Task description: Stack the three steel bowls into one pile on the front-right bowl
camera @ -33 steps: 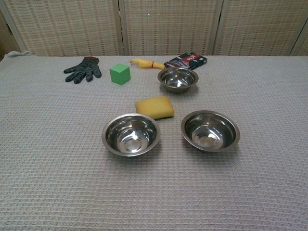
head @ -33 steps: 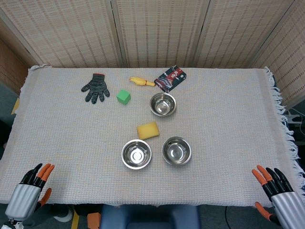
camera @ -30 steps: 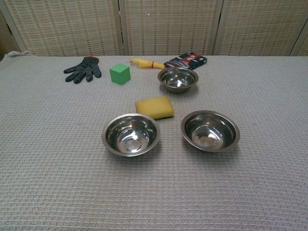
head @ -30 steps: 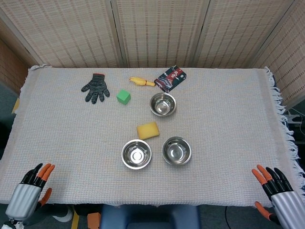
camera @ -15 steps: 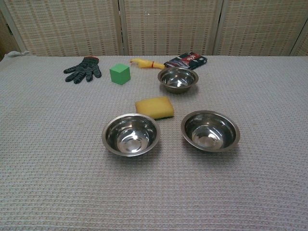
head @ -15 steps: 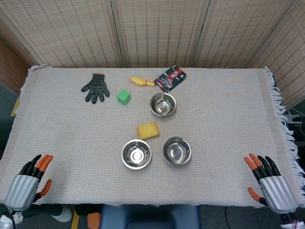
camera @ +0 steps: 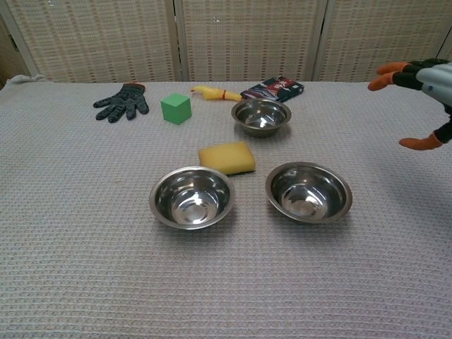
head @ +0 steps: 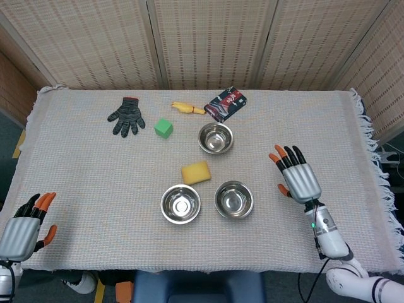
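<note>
Three steel bowls stand apart on the cloth. The front-right bowl and the front-left bowl sit side by side near the middle; the back bowl lies further away. My right hand hovers above the table to the right of the front-right bowl, fingers spread and holding nothing. My left hand is at the front-left table edge, fingers apart and empty, seen only in the head view.
A yellow sponge lies between the front bowls and the back bowl. Behind are a green cube, a dark glove, a yellow toy and a printed packet.
My right hand has moved down from above the front-right table edge, forward and inward, now showing in the chest view. My left hand has shifted slightly left. The bowls have not moved.
</note>
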### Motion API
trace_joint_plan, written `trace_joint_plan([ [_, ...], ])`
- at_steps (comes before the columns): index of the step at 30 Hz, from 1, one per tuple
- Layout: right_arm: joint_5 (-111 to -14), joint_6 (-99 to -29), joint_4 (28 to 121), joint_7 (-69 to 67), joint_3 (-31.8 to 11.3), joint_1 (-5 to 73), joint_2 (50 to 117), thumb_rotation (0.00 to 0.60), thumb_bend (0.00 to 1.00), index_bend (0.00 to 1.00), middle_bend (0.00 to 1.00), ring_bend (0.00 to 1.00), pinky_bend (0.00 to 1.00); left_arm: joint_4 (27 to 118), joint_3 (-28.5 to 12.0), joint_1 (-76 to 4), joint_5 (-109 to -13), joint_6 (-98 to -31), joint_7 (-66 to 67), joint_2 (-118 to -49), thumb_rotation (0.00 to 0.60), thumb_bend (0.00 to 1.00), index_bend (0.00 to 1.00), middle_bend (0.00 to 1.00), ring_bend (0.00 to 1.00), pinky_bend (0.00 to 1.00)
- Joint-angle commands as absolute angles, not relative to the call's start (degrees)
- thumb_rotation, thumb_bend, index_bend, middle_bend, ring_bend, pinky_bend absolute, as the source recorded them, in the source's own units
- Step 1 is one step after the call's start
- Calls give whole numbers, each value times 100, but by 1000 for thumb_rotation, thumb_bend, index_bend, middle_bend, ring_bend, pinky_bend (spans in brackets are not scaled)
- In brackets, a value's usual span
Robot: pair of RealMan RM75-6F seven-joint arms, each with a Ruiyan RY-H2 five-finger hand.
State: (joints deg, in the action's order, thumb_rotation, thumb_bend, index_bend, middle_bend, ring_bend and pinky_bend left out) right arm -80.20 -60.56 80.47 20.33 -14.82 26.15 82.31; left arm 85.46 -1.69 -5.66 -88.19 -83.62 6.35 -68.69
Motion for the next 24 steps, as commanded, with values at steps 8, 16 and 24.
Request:
trace_joint_plan([
  [8, -7074, -4693, 4850, 1694, -2282, 4706, 10577, 600, 169, 223, 0, 0, 0, 8510, -290, -547, -8452, -8255, 302, -6704, 600, 416, 21, 84, 54, 233],
  [16, -6969, -4379, 3444, 1151, -2310, 5449, 11500, 600, 177, 303, 0, 0, 0, 8462, -324, -569, -8409, -8238, -34, -6585, 600, 415, 18, 83, 56, 233],
  [24, -6933, -3971, 2137, 563, -2303, 6069, 12214, 600, 313, 426, 2, 0, 0, 8466, -328, -516, -8447, -8385, -227, -6502, 600, 416, 13, 83, 60, 233],
])
